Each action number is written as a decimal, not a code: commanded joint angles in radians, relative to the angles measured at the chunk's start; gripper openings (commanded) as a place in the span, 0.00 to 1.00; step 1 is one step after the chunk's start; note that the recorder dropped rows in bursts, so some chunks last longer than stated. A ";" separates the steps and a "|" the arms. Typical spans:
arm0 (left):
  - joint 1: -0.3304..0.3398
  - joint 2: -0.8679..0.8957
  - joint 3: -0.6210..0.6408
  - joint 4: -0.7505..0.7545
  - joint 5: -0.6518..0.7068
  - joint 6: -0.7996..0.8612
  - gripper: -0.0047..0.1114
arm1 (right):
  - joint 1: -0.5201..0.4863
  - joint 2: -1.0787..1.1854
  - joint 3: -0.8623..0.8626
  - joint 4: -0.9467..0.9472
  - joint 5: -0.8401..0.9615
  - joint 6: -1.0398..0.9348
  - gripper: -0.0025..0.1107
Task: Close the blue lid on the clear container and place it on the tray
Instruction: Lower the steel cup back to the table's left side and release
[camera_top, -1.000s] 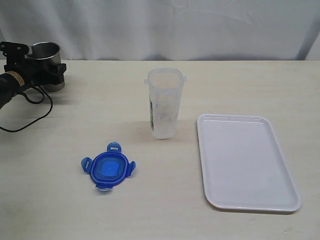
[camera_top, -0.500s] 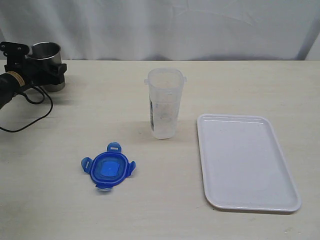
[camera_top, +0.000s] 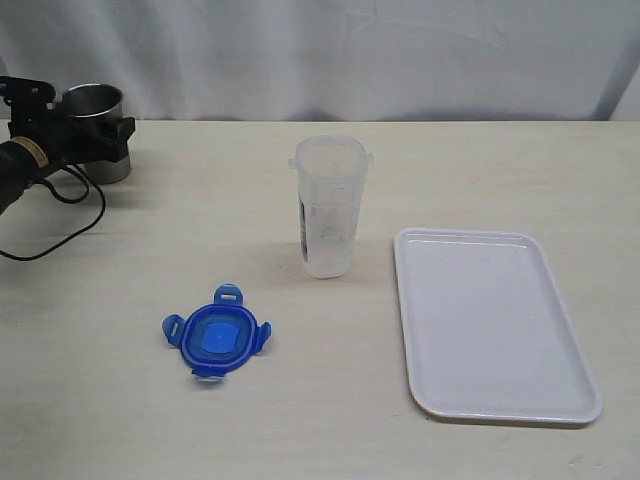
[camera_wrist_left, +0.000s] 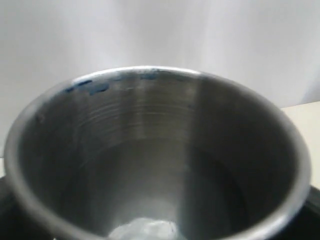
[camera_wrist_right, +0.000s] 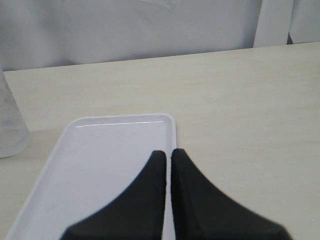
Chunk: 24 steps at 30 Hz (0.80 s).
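Exterior view is showing left claw (camera_top: 78, 128) opening wide off the steel cup (camera_top: 96, 102), right claw (camera_wrist_right: 167, 160) out of view, blue lid (camera_top: 217, 342) waiting.

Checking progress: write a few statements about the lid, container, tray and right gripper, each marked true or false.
1. The blue lid is snapped onto the clear container. False: it lies on the table, apart from the container.
2. The clear container stands upright beside the tray, not on it. True.
3. The jaws of the right gripper are wide open. False: they are shut together, empty, above the tray.
4. The steel cup stands at the far left, away from the lid. True.
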 joint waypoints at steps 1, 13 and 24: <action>-0.001 -0.009 -0.006 -0.008 -0.021 -0.005 0.78 | -0.001 -0.004 0.004 0.001 -0.002 0.006 0.06; -0.001 -0.009 -0.006 -0.005 -0.012 -0.005 0.95 | -0.001 -0.004 0.004 0.001 -0.002 0.006 0.06; -0.001 -0.046 -0.006 0.063 0.141 -0.038 0.95 | -0.001 -0.004 0.004 0.001 -0.002 0.006 0.06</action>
